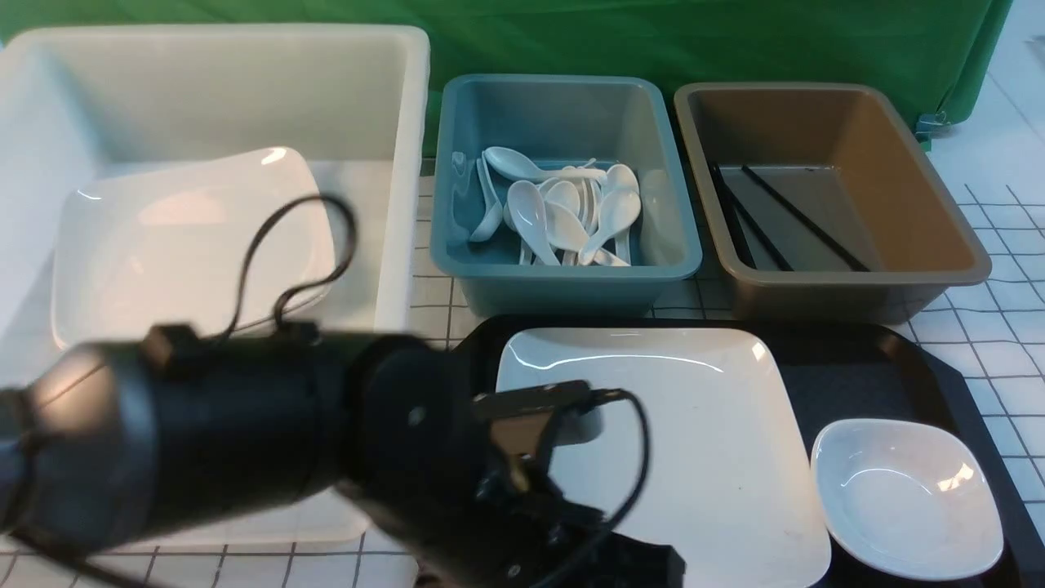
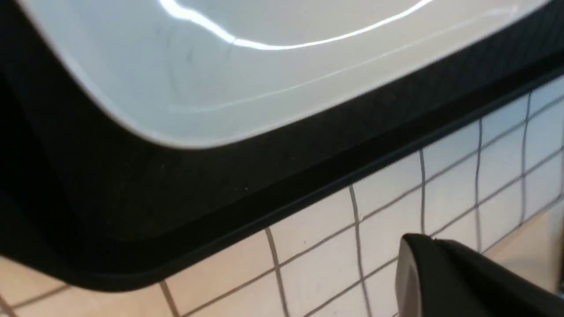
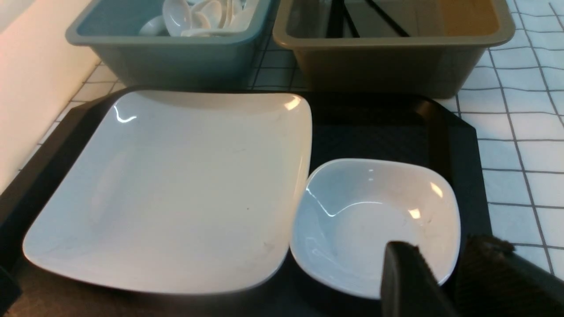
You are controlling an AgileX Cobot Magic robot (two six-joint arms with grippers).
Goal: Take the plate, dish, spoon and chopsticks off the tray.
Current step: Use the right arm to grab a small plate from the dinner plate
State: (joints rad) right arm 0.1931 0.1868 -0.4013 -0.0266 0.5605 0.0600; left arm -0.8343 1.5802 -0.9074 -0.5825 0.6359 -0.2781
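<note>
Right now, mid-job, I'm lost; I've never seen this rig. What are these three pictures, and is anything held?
This robot has two arms, each ending in a claw. The front picture looks forward from between them; the black blur is the left arm. The other two come from wrist cameras. On the tray lie a plate and a dish, side by side. Behind stand a tub with another plate, a teal bin of spoons, a brown bin of chopsticks. The right claw hovers open at the dish, holding nothing. Only one left finger shows, so that grip is unclear.

Robot lab bench setup. Green backdrop cloth [image 1: 653, 41] across frame top. Grid-marked tabletop [image 1: 1008, 347] at lower right.
</note>
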